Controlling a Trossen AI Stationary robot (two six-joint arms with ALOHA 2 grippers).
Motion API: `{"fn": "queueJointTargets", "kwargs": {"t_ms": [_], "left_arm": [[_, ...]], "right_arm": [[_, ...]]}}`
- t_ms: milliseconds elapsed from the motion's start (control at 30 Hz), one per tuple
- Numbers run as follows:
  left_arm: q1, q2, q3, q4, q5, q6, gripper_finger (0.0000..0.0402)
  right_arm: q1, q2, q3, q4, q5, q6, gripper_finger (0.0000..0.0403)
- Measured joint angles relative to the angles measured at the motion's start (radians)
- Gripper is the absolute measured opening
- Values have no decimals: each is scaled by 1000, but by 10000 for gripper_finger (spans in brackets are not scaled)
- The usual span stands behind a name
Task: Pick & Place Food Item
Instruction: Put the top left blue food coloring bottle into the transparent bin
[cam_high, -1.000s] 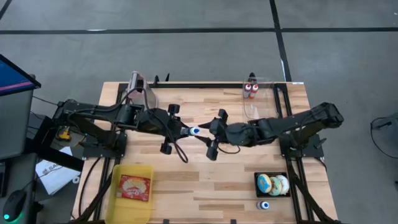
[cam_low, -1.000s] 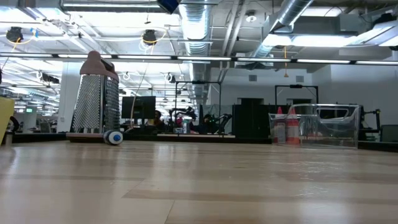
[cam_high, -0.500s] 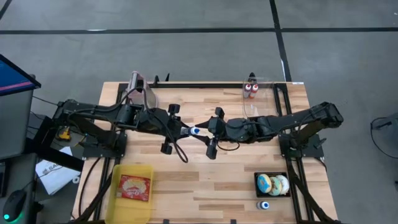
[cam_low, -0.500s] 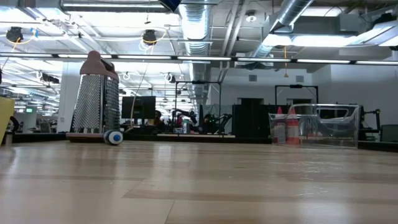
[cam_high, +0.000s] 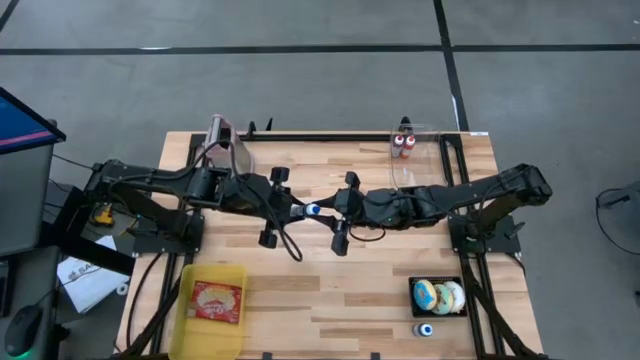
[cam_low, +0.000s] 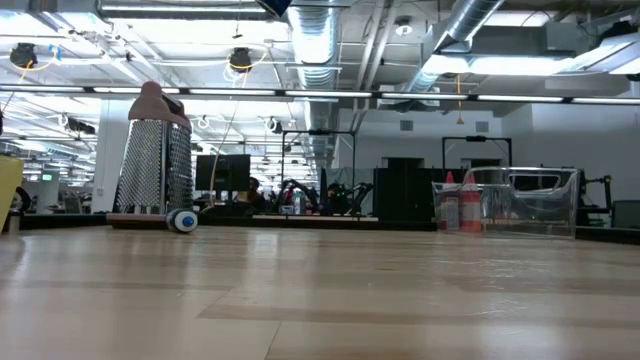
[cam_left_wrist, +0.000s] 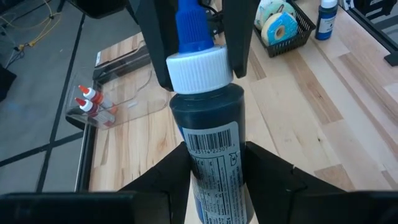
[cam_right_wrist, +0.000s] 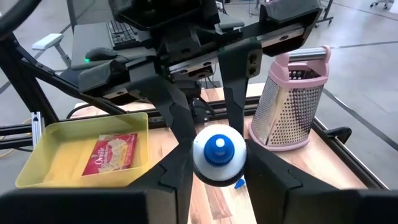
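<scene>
Centrally, over mid-bench: dark bottle (cam_left_wrist: 208, 140) with white cap and blue nozzle, held horizontal above the boards between both arms. Barcode label on its side; digits too small to read. Left gripper (cam_high: 297, 209) clamped around the bottle's body; right gripper (cam_high: 330, 211) closed around its white cap, fingers (cam_right_wrist: 176, 163) pressed to either side.

Bench (cam_high: 370, 275): light wooden planks, black frame rails along the edges. Near left corner: yellow tray (cam_high: 190, 300) holding a red-and-yellow packet (cam_high: 217, 300), printed with a name beginning "Orville", remainder unclear. Near right corner: black wire basket (cam_high: 413, 287) holding iced doughnuts (cam_high: 439, 296); small blue-capped bottle (cam_high: 425, 329) just beside it. Far left edge: pink-handled metal grater (cam_low: 153, 153), upright. Far right edge: clear plastic bin (cam_low: 515, 203) with two red-tipped bottles (cam_high: 403, 145) inside.

Beyond the bench: grey floor with dark lines, monitor (cam_high: 20, 125) at the left; open workshop hall, exposed silver ducting (cam_low: 320, 50), strip lights, dark cabinets and further equipment behind.
</scene>
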Motion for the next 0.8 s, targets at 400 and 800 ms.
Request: {"fn": "queueJointTargets", "kwargs": {"t_ms": [400,800], "left_arm": [[0,-2,0,12,-18,-28,130],[0,-67,-2,63,-101,-56,190]], "right_arm": [[3,0,0,18,28,6,98],[3,-1,2,39,62,15,97]]}}
